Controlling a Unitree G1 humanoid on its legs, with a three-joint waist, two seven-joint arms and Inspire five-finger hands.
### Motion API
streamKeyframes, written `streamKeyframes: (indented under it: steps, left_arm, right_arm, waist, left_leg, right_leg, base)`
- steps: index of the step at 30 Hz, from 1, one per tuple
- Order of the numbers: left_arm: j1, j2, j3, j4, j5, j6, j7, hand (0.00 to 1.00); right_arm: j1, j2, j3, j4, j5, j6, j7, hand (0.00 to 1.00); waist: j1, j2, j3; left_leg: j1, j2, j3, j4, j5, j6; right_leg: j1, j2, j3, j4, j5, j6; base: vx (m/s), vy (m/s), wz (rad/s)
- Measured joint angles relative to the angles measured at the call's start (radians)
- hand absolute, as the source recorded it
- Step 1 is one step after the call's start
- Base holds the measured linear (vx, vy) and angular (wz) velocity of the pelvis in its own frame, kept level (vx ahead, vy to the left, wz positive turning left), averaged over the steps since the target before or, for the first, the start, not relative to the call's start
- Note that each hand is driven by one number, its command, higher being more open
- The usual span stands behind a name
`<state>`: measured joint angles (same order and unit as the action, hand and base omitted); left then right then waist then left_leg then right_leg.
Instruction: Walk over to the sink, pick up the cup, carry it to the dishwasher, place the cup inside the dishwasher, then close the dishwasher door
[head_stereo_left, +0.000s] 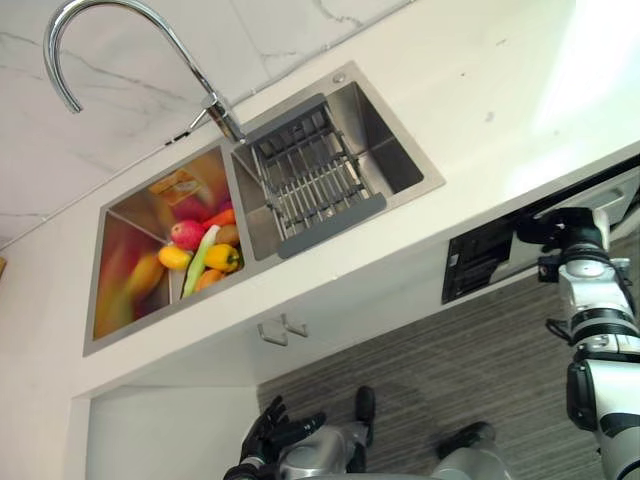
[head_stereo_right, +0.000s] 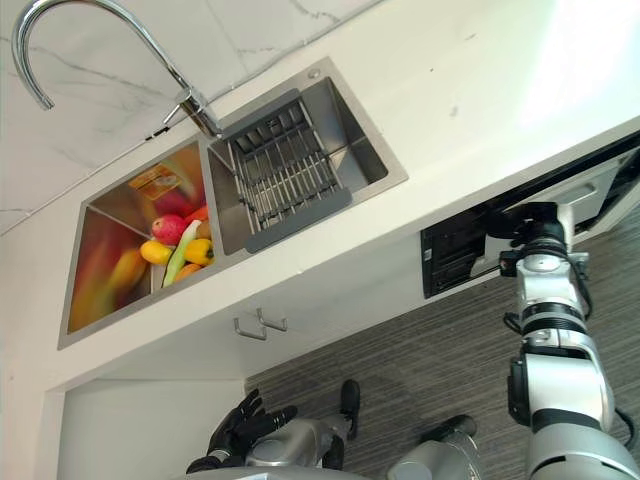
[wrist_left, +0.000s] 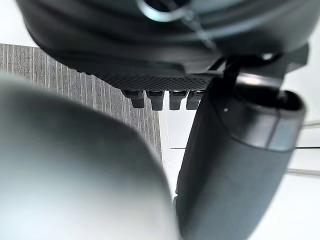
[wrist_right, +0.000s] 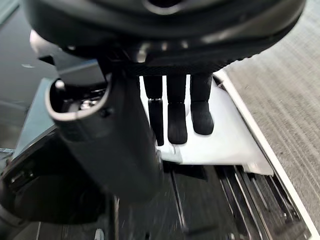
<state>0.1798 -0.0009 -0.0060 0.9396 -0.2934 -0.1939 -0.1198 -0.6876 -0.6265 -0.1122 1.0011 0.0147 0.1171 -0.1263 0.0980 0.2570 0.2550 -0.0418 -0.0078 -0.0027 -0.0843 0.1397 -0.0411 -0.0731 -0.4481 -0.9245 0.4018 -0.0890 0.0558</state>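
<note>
While the R hand (wrist_right: 176, 117) reaches to the part-open dishwasher (head_stereo_left: 481, 262) under the counter (head_stereo_left: 480, 80), its fingers are straight & released, tips by the white door panel (wrist_right: 227, 139), holding nothing. L hand (head_stereo_left: 268, 432) hangs low, fingers relaxed, empty. Sink (head_stereo_left: 390, 140) has 2 basins: fruit & veg (head_stereo_left: 200, 255) in 1, grey rack (head_stereo_left: 315, 180) in the other. Cup's spot: can't tell.

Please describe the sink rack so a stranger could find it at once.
Find the steel double sink in the white counter. The rack sits in its right basin, beside the curved tap. Unlike the colourful fruit next door, it is a grey barred frame.
</note>
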Motion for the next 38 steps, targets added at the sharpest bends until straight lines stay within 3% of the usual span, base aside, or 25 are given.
streamKeyframes:
  steps: [2, 6, 11, 13, 16, 18, 19, 21, 22, 24, 25, 28, 29, 30, 31, 32, 33, 34, 35, 36, 37, 38]
  left_arm:
    - [0.004, 0.013, 0.000, 0.008, 0.000, -0.003, 0.001, 1.00]
    - [0.008, 0.046, 0.009, 0.016, 0.000, -0.040, 0.004, 1.00]
    - [0.013, 0.048, 0.058, 0.037, -0.039, -0.054, -0.013, 1.00]
    - [0.015, 0.048, 0.089, 0.050, -0.042, -0.053, -0.021, 1.00]
    - [0.006, 0.057, 0.116, 0.049, -0.039, -0.055, -0.037, 1.00]
    - [0.002, 0.065, 0.139, 0.050, -0.042, -0.060, -0.048, 1.00]
    - [-0.004, 0.073, 0.157, 0.049, -0.041, -0.057, -0.067, 1.00]
    - [-0.013, 0.086, 0.177, 0.048, -0.038, -0.047, -0.084, 1.00]
    - [-0.013, 0.103, 0.178, 0.047, -0.019, -0.038, -0.082, 1.00]
    - [-0.018, 0.111, 0.173, 0.053, 0.002, -0.023, -0.059, 1.00]
    - [-0.021, 0.117, 0.168, 0.052, 0.000, -0.010, -0.050, 1.00]
    - [-0.024, 0.134, 0.152, 0.057, -0.026, 0.029, -0.046, 1.00]
    - [-0.024, 0.133, 0.153, 0.061, -0.032, 0.037, -0.046, 1.00]
    - [-0.026, 0.135, 0.154, 0.080, -0.041, 0.046, -0.043, 1.00]
    - [-0.028, 0.142, 0.162, 0.090, -0.042, 0.058, -0.035, 1.00]
    - [-0.028, 0.143, 0.169, 0.095, -0.042, 0.065, -0.034, 1.00]
    - [-0.031, 0.140, 0.182, 0.104, -0.039, 0.088, -0.035, 1.00]
    - [-0.037, 0.139, 0.206, 0.117, -0.034, 0.098, -0.045, 1.00]
    - [-0.039, 0.140, 0.223, 0.120, -0.027, 0.104, -0.044, 1.00]
    - [-0.033, 0.148, 0.255, 0.114, -0.019, 0.105, -0.045, 1.00]
    - [-0.046, 0.134, 0.304, 0.115, 0.001, 0.100, -0.031, 1.00]
    - [-0.042, 0.114, 0.323, 0.109, 0.007, 0.089, -0.029, 1.00]
  right_arm:
    - [0.086, 0.065, -0.013, -0.044, 0.051, -0.037, 0.002, 1.00]
    - [0.392, 0.307, -0.085, -0.157, 0.169, -0.188, 0.034, 1.00]
    - [0.627, 0.445, -0.216, -0.028, 0.227, -0.280, 0.105, 1.00]
    - [0.711, 0.473, -0.261, 0.060, 0.141, -0.285, 0.095, 1.00]
    - [0.790, 0.498, -0.273, 0.096, 0.212, -0.284, 0.095, 1.00]
    - [0.814, 0.521, -0.274, 0.097, 0.222, -0.283, 0.106, 1.00]
    - [0.821, 0.536, -0.274, 0.102, 0.214, -0.283, 0.108, 0.00]
    - [0.817, 0.556, -0.274, 0.105, 0.208, -0.283, 0.107, 0.00]
    - [0.817, 0.564, -0.274, 0.105, 0.209, -0.275, 0.101, 0.00]
    - [0.817, 0.564, -0.276, 0.092, 0.210, -0.249, 0.091, 0.00]
    - [0.824, 0.566, -0.276, 0.088, 0.209, -0.232, 0.092, 1.00]
    - [0.818, 0.581, -0.274, 0.076, 0.188, -0.218, 0.114, 1.00]
    - [0.818, 0.586, -0.275, 0.072, 0.188, -0.221, 0.116, 1.00]
    - [0.818, 0.590, -0.281, 0.066, 0.198, -0.229, 0.120, 1.00]
    - [0.816, 0.597, -0.278, 0.061, 0.198, -0.235, 0.122, 1.00]
    - [0.815, 0.600, -0.276, 0.059, 0.197, -0.243, 0.123, 1.00]
    - [0.818, 0.610, -0.276, 0.054, 0.195, -0.259, 0.124, 1.00]
    - [0.820, 0.615, -0.278, 0.054, 0.195, -0.260, 0.123, 1.00]
    - [0.824, 0.620, -0.279, 0.053, 0.195, -0.260, 0.123, 1.00]
    - [0.834, 0.638, -0.281, 0.048, 0.196, -0.260, 0.123, 1.00]
    - [0.849, 0.665, -0.314, 0.049, 0.196, -0.253, 0.123, 1.00]
    - [0.855, 0.661, -0.333, 0.044, 0.200, -0.253, 0.125, 1.00]
  waist:
    - [0.004, -0.020, -0.015]
    - [0.009, -0.073, -0.035]
    - [-0.016, -0.110, -0.031]
    - [-0.037, -0.128, -0.035]
    - [-0.042, -0.151, -0.041]
    - [-0.042, -0.181, -0.052]
    - [-0.041, -0.202, -0.060]
    - [-0.040, -0.235, -0.065]
    - [-0.040, -0.260, -0.073]
    - [-0.044, -0.271, -0.078]
    - [-0.044, -0.287, -0.080]
    - [-0.051, -0.301, -0.081]
    - [-0.060, -0.298, -0.080]
    - [-0.073, -0.281, -0.073]
    - [-0.081, -0.281, -0.074]
    - [-0.083, -0.281, -0.073]
    - [-0.087, -0.286, -0.070]
    - [-0.086, -0.294, -0.069]
    - [-0.087, -0.306, -0.071]
    - [-0.083, -0.355, -0.076]
    - [-0.088, -0.366, -0.061]
    - [-0.083, -0.358, -0.059]
  left_leg:
    - [0.016, 0.017, 0.014, 0.002, -0.008, -0.015]
    - [0.019, 0.075, 0.039, 0.022, -0.031, -0.046]
    - [0.022, 0.104, 0.071, 0.021, -0.039, -0.052]
    - [0.023, 0.114, 0.076, 0.021, -0.046, -0.057]
    - [0.017, 0.131, 0.094, 0.021, -0.050, -0.063]
    - [0.009, 0.142, 0.100, 0.021, -0.054, -0.068]
    - [0.005, 0.144, 0.095, 0.021, -0.056, -0.070]
    - [0.009, 0.145, 0.087, 0.016, -0.061, -0.071]
    - [0.017, 0.137, 0.081, 0.015, -0.067, -0.066]
    - [0.040, 0.131, 0.062, 0.019, -0.081, -0.054]
    - [0.057, 0.120, 0.033, 0.023, -0.087, -0.048]
    - [0.080, 0.098, -0.042, 0.027, -0.098, -0.024]
    - [0.081, 0.098, -0.063, 0.027, -0.098, -0.019]
    - [0.084, 0.107, -0.109, 0.024, -0.096, -0.006]
    - [0.082, 0.130, -0.149, 0.023, -0.097, 0.000]
    - [0.076, 0.137, -0.169, 0.022, -0.097, 0.000]
    - [0.061, 0.137, -0.208, 0.021, -0.097, 0.000]
    - [0.056, 0.127, -0.228, 0.022, -0.099, 0.002]
    - [0.049, 0.110, -0.238, 0.028, -0.104, 0.003]
    - [0.038, 0.064, -0.230, 0.046, -0.120, 0.000]
    - [0.007, 0.040, -0.145, 0.176, -0.165, -0.012]
    - [-0.009, 0.050, -0.114, 0.246, -0.211, -0.018]
  right_leg:
    - [0.011, 0.027, 0.010, -0.022, 0.003, -0.005]
    - [0.039, 0.129, 0.020, -0.138, 0.030, -0.010]
    - [0.051, 0.194, 0.042, -0.227, 0.066, -0.010]
    - [0.063, 0.221, 0.043, -0.272, 0.084, -0.013]
    - [0.062, 0.257, 0.049, -0.324, 0.101, -0.012]
    - [0.056, 0.276, 0.051, -0.344, 0.103, -0.012]
    - [0.054, 0.281, 0.047, -0.342, 0.100, -0.018]
    - [0.048, 0.264, 0.040, -0.289, 0.067, -0.021]
    - [0.044, 0.231, 0.034, -0.225, 0.031, -0.003]
    - [0.031, 0.164, 0.108, -0.047, 0.024, 0.013]
    - [0.024, 0.135, 0.203, 0.035, 0.030, 0.009]
    - [0.006, 0.148, 0.458, 0.126, 0.095, -0.046]
    - [-0.005, 0.155, 0.502, 0.154, 0.118, -0.062]
    - [-0.023, 0.190, 0.591, 0.172, 0.124, -0.046]
    - [-0.018, 0.269, 0.659, 0.087, 0.025, -0.030]
    - [-0.018, 0.306, 0.683, 0.035, -0.004, -0.022]
    - [-0.018, 0.376, 0.742, -0.110, -0.024, -0.012]
    - [-0.016, 0.397, 0.775, -0.190, -0.024, -0.011]
    - [-0.010, 0.398, 0.798, -0.243, -0.024, -0.007]
    - [0.004, 0.372, 0.829, -0.305, -0.054, 0.037]
    - [0.009, 0.339, 0.816, -0.241, 0.007, 0.040]
    - [0.023, 0.340, 0.799, -0.208, -0.023, 0.036]
  base:
    - [-0.02, -0.065, -0.21]
    - [-0.03, -0.100, -0.23]
    - [-0.02, -0.057, -0.20]
    - [0.00, -0.053, -0.15]
    - [0.01, -0.063, -0.19]
    - [0.03, -0.073, -0.14]
    - [0.05, -0.052, 0.08]
    - [0.06, -0.034, 0.17]
    - [0.09, -0.006, 0.32]
    - [0.11, 0.020, 0.56]
    - [0.11, 0.095, 0.81]
    - [0.06, 0.083, 0.76]
    - [0.04, 0.070, 1.04]
    - [0.07, 0.004, 0.97]
    - [0.08, -0.027, 0.92]
    - [0.07, -0.137, 0.84]
    - [0.04, -0.120, 0.73]
    - [0.04, -0.141, 0.75]
    - [0.03, -0.131, 0.65]
    - [0.10, -0.175, 1.08]
    - [0.12, -0.156, 1.16]
    - [0.10, -0.092, 0.87]
